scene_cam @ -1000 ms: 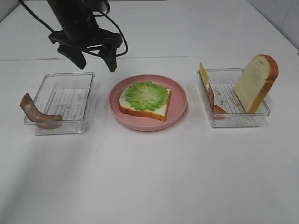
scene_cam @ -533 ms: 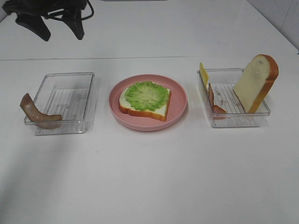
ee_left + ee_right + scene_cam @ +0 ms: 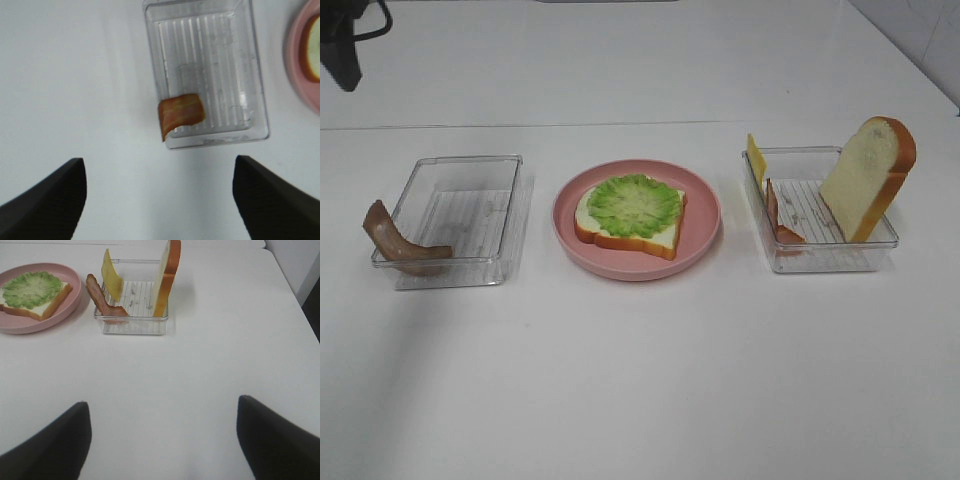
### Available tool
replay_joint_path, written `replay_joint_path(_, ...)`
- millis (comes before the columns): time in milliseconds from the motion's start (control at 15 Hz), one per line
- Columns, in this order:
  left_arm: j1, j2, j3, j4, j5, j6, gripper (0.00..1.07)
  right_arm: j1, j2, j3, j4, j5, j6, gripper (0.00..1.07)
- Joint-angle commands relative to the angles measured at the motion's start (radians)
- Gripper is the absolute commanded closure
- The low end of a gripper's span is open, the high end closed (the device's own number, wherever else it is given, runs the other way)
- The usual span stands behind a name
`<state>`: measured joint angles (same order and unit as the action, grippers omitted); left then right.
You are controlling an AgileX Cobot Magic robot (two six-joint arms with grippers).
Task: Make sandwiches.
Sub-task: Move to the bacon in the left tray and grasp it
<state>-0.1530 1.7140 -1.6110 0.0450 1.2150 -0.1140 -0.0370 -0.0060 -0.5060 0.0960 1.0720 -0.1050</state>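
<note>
A bread slice (image 3: 628,228) topped with green lettuce (image 3: 633,204) lies on the pink plate (image 3: 705,235); it also shows in the right wrist view (image 3: 35,300). A bacon strip (image 3: 398,243) hangs over the left tray's (image 3: 470,165) left wall, and shows in the left wrist view (image 3: 181,112). The right tray (image 3: 820,262) holds a cheese slice (image 3: 756,158), a bacon strip (image 3: 778,215) and an upright bread slice (image 3: 868,178). My left gripper (image 3: 157,165) is open and empty, high above the left tray; only its edge shows at the far left (image 3: 342,55). My right gripper (image 3: 162,405) is open and empty, well short of the right tray (image 3: 132,322).
White table throughout. In the right wrist view the table's right edge (image 3: 292,295) lies beyond the tray. The pink plate's rim (image 3: 300,85) shows beside the left tray in the left wrist view.
My left arm has swung away from above the plate's back-left, leftward and back, to the top left corner of the exterior view. Nothing on the table moved.
</note>
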Motion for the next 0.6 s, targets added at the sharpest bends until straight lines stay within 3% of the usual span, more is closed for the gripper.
replay_joint_path(67, 0.001, -0.043, 0.140, 0.050, 0.071, -0.006, 0.31, -0.008, -0.013, 0.000, 0.000, -0.009, -0.007, 0.31)
replay_joint_path(333, 0.001, -0.033, 0.257, 0.049, -0.046, -0.052, 0.31, -0.008, -0.013, 0.000, 0.001, -0.009, -0.007, 0.31)
replay_joint_path(600, 0.001, 0.074, 0.258, 0.049, -0.114, -0.116, 0.31, -0.008, -0.013, 0.000, 0.001, -0.009, -0.007, 0.31)
